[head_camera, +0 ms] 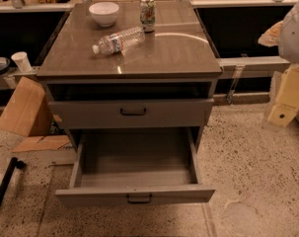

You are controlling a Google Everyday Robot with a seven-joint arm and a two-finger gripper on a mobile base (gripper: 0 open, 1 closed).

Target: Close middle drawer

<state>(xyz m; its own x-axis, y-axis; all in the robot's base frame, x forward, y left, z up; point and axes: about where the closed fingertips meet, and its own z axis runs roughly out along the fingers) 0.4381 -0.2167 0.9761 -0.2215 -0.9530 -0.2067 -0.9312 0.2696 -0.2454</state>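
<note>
Camera view looks down on a grey cabinet whose glossy brown top serves as the table (178, 53). The middle drawer (134, 194) is pulled far out toward the camera, with its long grey box open to view. Its low front panel carries a small dark bar handle (139, 198) at the centre. Above it sits the taller-fronted upper drawer (85, 113) with a wider dark handle (133, 111). A dark gap shows between that drawer's top edge and the table. The claw (283, 107) is at the right edge of the view, a pale yellow piece hanging below the white rounded arm (294, 28). It is higher than the table top and well apart from both drawers, out over the speckled floor (247, 172). Whether the claw is spread or pressed together cannot be told from here. On the table stand 1 white bowl (104, 13) at the back and 1 drinks can (147, 14) just to its right. 1 clear plastic bottle (118, 41) lies on its side in front of them, with its white cap pointing left (its far end is close to the can, touching or not I cannot tell). Left of the cabinet, a paper cup (21, 60) stands on a lower ledge. A sheet of cardboard (23, 107) leans by the cabinet's side.
</note>
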